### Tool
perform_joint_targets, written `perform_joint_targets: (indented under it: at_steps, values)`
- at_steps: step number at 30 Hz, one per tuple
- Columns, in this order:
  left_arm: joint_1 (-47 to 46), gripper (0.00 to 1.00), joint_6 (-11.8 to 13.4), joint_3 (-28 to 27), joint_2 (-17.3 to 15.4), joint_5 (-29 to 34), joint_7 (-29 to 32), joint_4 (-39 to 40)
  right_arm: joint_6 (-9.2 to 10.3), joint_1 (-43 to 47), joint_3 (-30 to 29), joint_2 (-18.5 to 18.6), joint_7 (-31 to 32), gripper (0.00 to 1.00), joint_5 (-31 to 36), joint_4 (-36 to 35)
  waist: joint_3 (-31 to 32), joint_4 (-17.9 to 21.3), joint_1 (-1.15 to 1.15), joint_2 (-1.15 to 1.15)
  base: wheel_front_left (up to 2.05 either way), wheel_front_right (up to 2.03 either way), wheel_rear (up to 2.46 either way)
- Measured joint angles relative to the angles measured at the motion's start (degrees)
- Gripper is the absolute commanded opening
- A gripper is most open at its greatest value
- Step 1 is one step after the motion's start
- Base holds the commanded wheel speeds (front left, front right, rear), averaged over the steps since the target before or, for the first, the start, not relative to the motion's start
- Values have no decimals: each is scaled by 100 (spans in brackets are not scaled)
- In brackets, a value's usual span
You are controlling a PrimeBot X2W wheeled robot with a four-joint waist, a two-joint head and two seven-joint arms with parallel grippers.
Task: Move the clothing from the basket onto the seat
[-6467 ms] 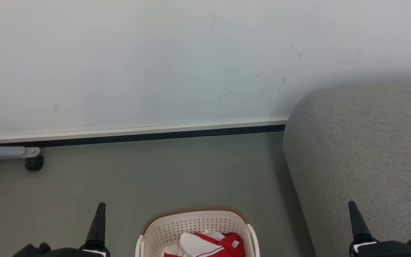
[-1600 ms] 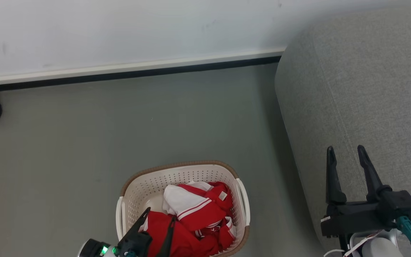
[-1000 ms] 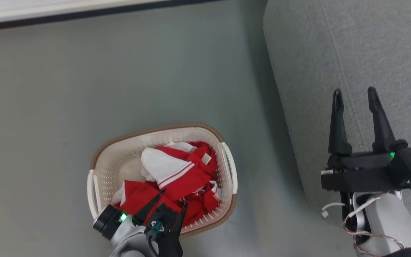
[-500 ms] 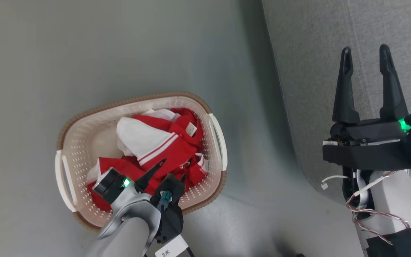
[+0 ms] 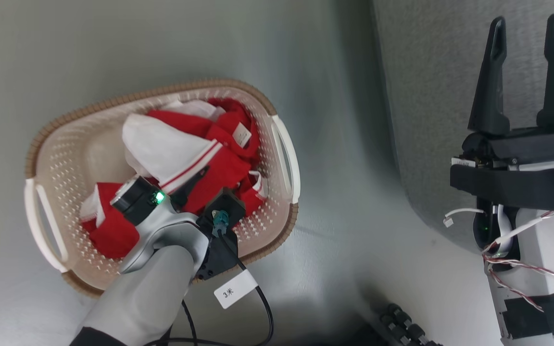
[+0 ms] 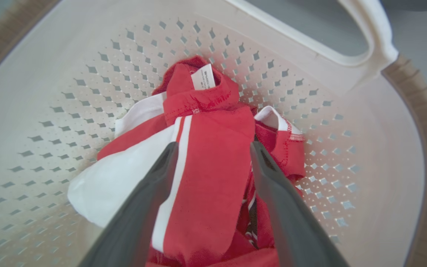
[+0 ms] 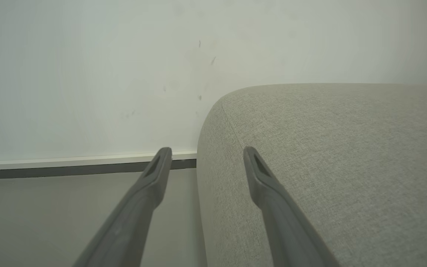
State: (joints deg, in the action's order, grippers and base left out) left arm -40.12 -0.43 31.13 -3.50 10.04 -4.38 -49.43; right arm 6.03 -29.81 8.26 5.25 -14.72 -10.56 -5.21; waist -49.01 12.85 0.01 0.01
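Grasp step: left gripper (image 6: 213,146), jaws apart, straddles the clothing (image 6: 209,185) in the basket (image 6: 87,55) and must next close; right gripper (image 7: 207,150) hangs by the seat (image 7: 328,148), jaws apart.

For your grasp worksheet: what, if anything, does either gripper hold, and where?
Nothing: left gripper open astride the soft red white-striped jersey; right gripper open, empty.

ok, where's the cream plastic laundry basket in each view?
Head view: cream-white perforated plastic laundry basket, left of centre on the floor.
Left wrist view: its holed inside wraps around the red clothing.
Right wrist view: aimed at the light-grey fabric sofa.
Shared landmark: white care label on the clothing.
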Motion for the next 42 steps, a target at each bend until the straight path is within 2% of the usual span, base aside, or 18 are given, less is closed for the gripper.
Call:
perform_joint_targets:
  at_steps: [8,13,21,22,23,24,25,33,42]
  values:
    - [-320,100,154,36,-86,141,9,-392,0,-178,-12,-58,0,100,1,56,-501,57,0,0,0,0,0]
    - [-526,100,299,36,-110,225,27,-582,0,-255,-12,-74,0,100,1,79,-625,74,0,0,0,0,0]
    - [-777,99,355,33,-137,269,183,-872,-29,-291,-9,-99,-8,100,1,71,-756,144,-1,-1,0,0,0]
    - [-800,85,364,31,-132,269,197,-906,-33,-297,-9,-104,-8,100,1,73,-765,152,0,-1,0,0,0]
    - [-820,49,394,29,-127,268,212,-939,-33,-310,-8,-111,-8,100,1,76,-772,160,0,-1,0,0,0]
    - [-835,34,399,25,-126,268,230,-972,-34,-321,-8,-116,-8,100,1,78,-778,165,-1,-1,0,0,0]
    - [-854,1,401,24,-125,268,235,-1003,-38,-328,-8,-120,-8,100,2,78,-783,171,-1,-1,0,0,0]
    - [-905,0,447,4,-41,221,120,-1124,-52,-344,-41,-136,-8,100,57,200,-712,142,0,-1,0,0,0]
    - [-775,0,499,-342,43,-304,-437,-1069,-109,-376,-56,-136,-7,100,94,449,-431,26,0,-1,0,0,0]
